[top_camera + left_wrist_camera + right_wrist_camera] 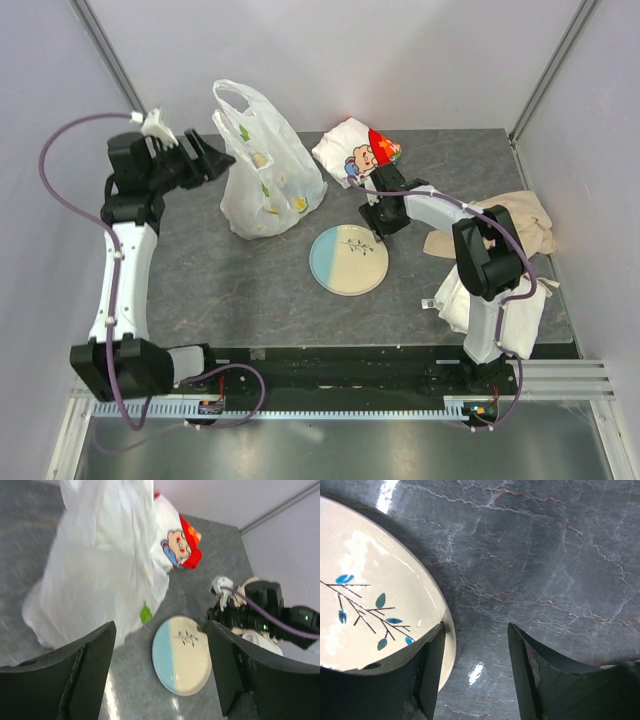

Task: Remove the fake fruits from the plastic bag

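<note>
Plate [348, 259] on counter [250, 290], centre-front. Right gripper [372, 222] low over plate's far rim, jaws parted, nothing between them. Plastic bag [262, 170] stands slumped at left rear, handles up. Fake fruits not distinguishable from its prints through the film. Left gripper [218, 158] just beside bag's left side, wide open, empty. Cartoon packet [355, 150] farther back, right of the bag.
</note>
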`<state>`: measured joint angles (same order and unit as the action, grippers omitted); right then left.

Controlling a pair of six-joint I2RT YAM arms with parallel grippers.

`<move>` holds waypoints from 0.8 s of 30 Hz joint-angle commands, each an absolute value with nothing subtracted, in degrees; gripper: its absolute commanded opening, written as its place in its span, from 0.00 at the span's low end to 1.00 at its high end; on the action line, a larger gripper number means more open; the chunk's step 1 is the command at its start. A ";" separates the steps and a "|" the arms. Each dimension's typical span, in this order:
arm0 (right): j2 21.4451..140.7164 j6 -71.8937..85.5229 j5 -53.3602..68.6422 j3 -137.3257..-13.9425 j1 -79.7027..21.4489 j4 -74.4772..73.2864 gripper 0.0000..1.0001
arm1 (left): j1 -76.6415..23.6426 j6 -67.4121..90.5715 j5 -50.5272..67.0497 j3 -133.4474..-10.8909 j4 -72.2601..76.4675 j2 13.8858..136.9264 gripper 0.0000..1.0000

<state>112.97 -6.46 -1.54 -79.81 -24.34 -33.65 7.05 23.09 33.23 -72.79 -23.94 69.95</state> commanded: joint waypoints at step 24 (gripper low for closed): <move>109.68 -8.62 17.39 -113.41 -23.64 -38.67 0.87 | 2.02 22.33 23.91 -91.96 -25.13 85.89 0.02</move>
<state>106.24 -8.38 10.07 -100.38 -22.79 -39.62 2.20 25.36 24.21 -94.61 -21.47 90.21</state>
